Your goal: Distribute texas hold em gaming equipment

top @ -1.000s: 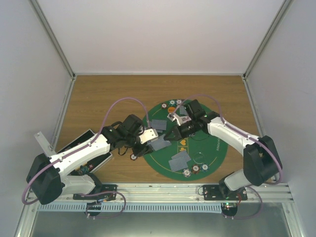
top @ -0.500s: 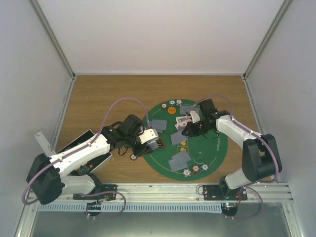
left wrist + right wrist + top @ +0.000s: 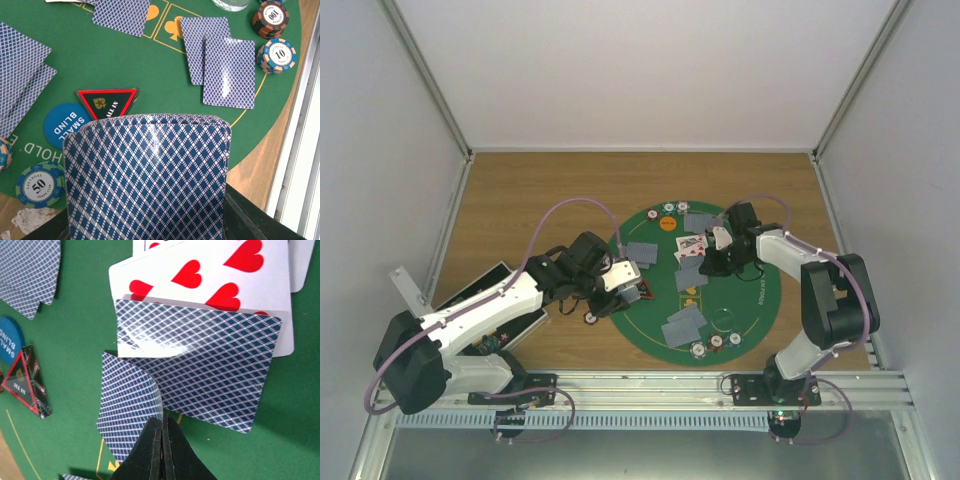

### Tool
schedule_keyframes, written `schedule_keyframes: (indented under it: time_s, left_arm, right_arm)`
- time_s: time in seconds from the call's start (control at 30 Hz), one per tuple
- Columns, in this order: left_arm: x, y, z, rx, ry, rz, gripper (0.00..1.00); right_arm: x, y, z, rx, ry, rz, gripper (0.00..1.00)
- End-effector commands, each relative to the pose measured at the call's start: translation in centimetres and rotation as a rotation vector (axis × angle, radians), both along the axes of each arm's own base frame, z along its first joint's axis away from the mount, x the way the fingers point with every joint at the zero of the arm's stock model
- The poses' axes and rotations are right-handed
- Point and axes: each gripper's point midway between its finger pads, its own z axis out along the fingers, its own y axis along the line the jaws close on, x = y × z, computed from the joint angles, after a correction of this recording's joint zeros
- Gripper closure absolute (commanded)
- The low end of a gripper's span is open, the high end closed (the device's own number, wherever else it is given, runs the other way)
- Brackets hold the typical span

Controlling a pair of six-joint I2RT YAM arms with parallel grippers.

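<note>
Over mat (image 3: 745, 292), L end effector (image 3: 628, 283) clamps card deck (image 3: 147, 175); R end effector (image 3: 162, 421) pressed shut, touching card (image 3: 127, 410).

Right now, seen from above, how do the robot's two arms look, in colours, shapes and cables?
The left arm and right arm match: white shell links between bulky, rounded black joint housings. A thin purple cable loops loosely along each. In the right wrist view, the fingers are matte black and taper to narrow tips.
</note>
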Motion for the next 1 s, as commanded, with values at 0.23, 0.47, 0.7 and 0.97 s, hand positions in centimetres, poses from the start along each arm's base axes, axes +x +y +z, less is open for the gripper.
schedule_keyframes:
  time_s: [0.23, 0.47, 0.7, 0.97]
  left_arm:
    - [0.7, -1.0, 1.5, -0.057, -0.055, -0.014, 0.48]
    - [0.7, -1.0, 1.5, -0.056, -0.055, -0.014, 0.48]
    - [0.7, -1.0, 1.6, -0.061, -0.063, -0.014, 0.48]
    - [1.1, -1.3, 1.9, -0.071, -0.062, 0.006, 0.48]
  right_arm:
    - [2.1, -1.1, -1.3, -0.041, -0.031, -0.025, 0.97]
    - [2.5, -1.1, -1.7, -0.044, -0.028, -0.033, 0.93]
    - [2.8, -1.6, -1.4, -0.056, -0.036, -0.047, 0.84]
    - [2.8, -2.0, 0.4, -0.061, -0.061, -0.053, 0.58]
